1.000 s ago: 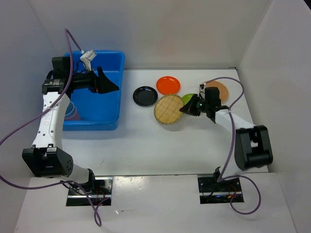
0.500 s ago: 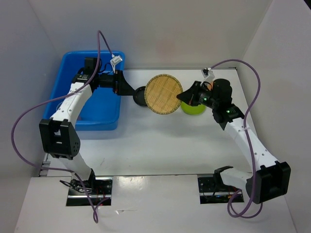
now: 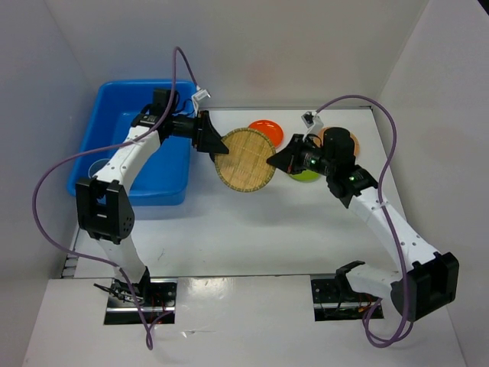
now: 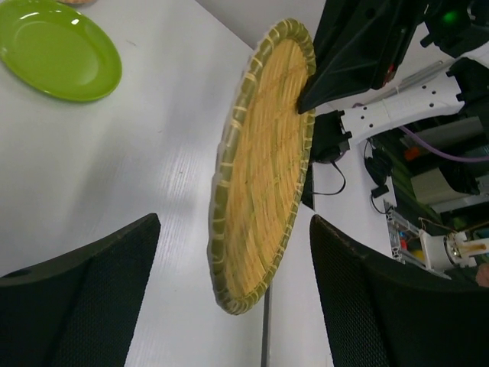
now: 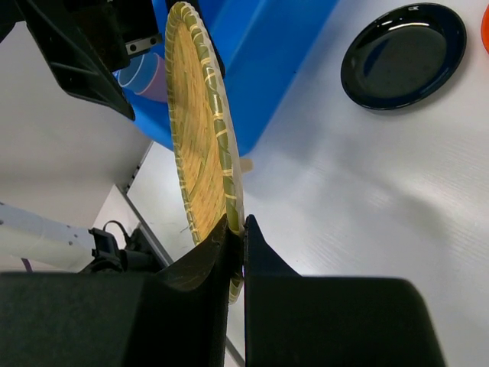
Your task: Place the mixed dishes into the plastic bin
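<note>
**Shifted left and lower: tan woven plate [image 3: 244, 158]**

Since half a second ago the plate has been carried toward the left arm. It is held roughly flat above the table [image 3: 252, 222], pinched at its rim by the right fingers [image 5: 200, 269]. The left fingers [image 4: 84, 267] are spread wide, flanking the opposite rim. The blue bin [image 3: 153, 191] lies just left.

Rough, woven tan plate [image 4: 263, 176]; glossy green plate [image 4: 57, 47]

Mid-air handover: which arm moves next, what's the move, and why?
Probably close the left gripper on the woven plate. Its near rim appears to sit between the open left fingers, while the right gripper pinches the far rim.
</note>
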Robot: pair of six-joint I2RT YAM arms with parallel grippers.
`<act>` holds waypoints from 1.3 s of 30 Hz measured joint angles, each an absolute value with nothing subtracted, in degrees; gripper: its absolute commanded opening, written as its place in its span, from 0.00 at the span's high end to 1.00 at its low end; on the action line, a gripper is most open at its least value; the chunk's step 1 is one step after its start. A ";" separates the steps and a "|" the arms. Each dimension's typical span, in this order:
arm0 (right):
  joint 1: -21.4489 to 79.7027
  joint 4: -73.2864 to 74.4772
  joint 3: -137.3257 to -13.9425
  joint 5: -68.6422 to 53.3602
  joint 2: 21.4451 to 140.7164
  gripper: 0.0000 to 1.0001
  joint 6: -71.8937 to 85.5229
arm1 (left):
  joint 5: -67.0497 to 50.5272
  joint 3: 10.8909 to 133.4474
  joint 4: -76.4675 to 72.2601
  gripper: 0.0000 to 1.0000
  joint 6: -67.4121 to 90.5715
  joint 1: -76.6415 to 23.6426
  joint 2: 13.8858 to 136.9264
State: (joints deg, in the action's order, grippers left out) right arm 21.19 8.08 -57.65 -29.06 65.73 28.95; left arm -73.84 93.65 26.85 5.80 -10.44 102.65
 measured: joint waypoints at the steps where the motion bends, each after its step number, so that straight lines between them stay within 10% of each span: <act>1: 21.19 8.08 -57.65 -28.99 65.84 1.00 28.95 | -74.06 93.67 26.83 0.15 5.63 -10.74 102.80; 5: 21.19 8.03 -57.89 -28.86 66.70 1.00 28.84 | -74.67 93.65 27.66 0.27 4.49 -11.57 103.53; 14: 21.19 7.84 -59.70 -29.12 68.88 1.00 28.01 | -73.23 93.21 29.32 0.98 3.90 -12.58 105.32; 20: 20.95 8.21 -59.86 -28.45 69.69 0.96 27.55 | -73.06 93.21 28.56 1.00 5.96 -12.62 105.75; 30: 20.71 8.21 -62.02 -24.01 70.81 0.02 29.06 | -63.44 97.47 24.14 1.00 15.88 -7.25 105.75; 39: 17.26 7.05 -58.96 -17.69 58.76 0.00 30.68 | -46.06 101.34 13.04 1.00 32.38 12.32 104.73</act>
State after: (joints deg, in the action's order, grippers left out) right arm 17.26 7.05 -58.96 -17.69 58.76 30.68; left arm -46.06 101.34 13.04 32.38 12.32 104.73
